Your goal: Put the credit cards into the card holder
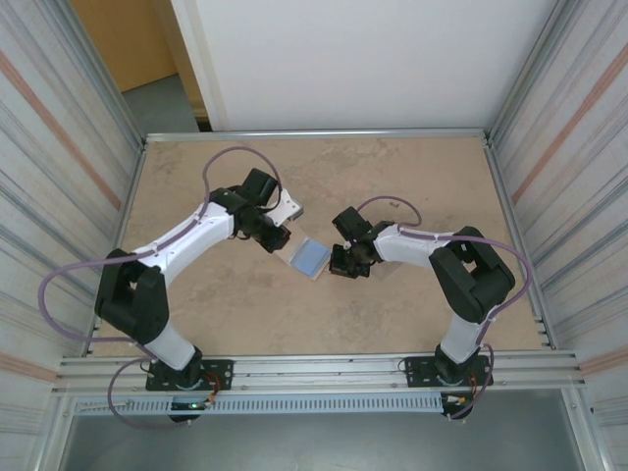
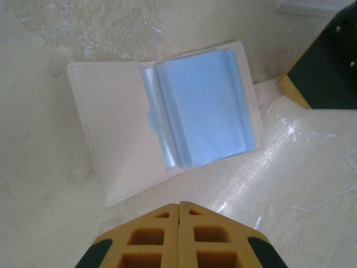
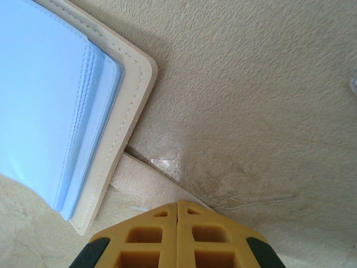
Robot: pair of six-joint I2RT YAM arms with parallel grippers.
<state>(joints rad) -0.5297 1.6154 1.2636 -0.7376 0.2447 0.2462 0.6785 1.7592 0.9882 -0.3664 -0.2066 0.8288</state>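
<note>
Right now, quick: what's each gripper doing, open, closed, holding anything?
Left gripper: closed, empty, beside the open card holder.
Right gripper: closed; the snap tab reaches its tips, whether it is pinched cannot be told.

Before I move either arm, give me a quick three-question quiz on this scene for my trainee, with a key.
1. True or false: the card holder lies folded shut on the table.
2. The left gripper is: A) wide open; B) shut with nothing between its fingers; C) shut on a red card.
3. In the right wrist view, which part of the card holder reaches toward the right gripper?
Key: 1 false, it lies open with its blue pockets up. 2 B. 3 the snap tab.
</note>
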